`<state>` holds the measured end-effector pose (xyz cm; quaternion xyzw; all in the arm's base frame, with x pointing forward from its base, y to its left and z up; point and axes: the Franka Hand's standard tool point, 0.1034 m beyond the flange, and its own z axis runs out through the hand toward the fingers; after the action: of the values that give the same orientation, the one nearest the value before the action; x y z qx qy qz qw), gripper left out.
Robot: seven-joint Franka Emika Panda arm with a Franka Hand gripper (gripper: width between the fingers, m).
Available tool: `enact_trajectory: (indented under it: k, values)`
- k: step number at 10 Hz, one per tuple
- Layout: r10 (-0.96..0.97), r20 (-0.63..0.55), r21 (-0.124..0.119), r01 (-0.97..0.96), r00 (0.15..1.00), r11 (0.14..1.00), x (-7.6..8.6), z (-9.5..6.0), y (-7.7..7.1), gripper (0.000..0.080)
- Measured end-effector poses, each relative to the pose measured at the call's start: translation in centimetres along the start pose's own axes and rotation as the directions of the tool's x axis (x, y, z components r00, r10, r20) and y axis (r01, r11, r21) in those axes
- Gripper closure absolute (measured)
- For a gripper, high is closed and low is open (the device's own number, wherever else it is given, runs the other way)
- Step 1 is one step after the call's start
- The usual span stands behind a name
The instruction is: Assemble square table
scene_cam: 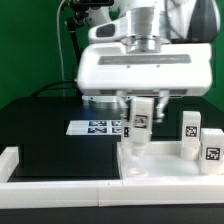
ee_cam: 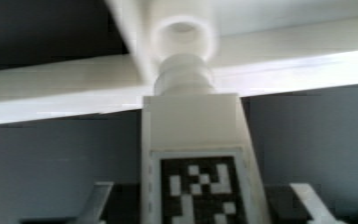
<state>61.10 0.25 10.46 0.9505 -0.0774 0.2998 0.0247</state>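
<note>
A: Where was the leg (scene_cam: 141,122)?
B: Upright w/ its tag facing out, clamped in the gripper (scene_cam: 141,108) over the tabletop (scene_cam: 150,167).
A: Wrist view?
B: Only there its tip was seen, still above a round socket (ee_cam: 183,38). Ext. view alone showed two more legs (scene_cam: 199,140) and the marker board (scene_cam: 100,127).

The gripper (scene_cam: 140,112) shows both fingers in the exterior view — the leg (scene_cam: 140,124) between the jaws covers only part of the left one, and the arm is visible above the wrist housing. Below the jaws, the tabletop (scene_cam: 160,168) runs off the frame's edge. In the wrist view the leg (ee_cam: 197,140) is fairly sharp, but its tag (ee_cam: 199,190) is cut off, and the fingers (ee_cam: 101,200) are barely visible.
</note>
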Motion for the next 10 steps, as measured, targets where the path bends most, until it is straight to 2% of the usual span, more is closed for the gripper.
enact_trajectory:
  k: [1, 2, 6, 10]
  values:
    - [0.011, 0.005, 0.004, -0.011, 1.000, 1.000, -0.1, 0.4, 0.2, 0.0512]
    - [0.011, 0.007, 0.011, -0.011, 1.000, 1.000, -0.1, 0.9, -0.3, 0.0512]
    - [0.009, 0.010, 0.013, -0.009, 1.000, 1.000, -0.2, 2.3, -1.0, 0.0512]
    - [0.007, -0.006, 0.006, -0.007, 1.000, 1.000, -0.2, 2.5, -0.8, 0.0512]
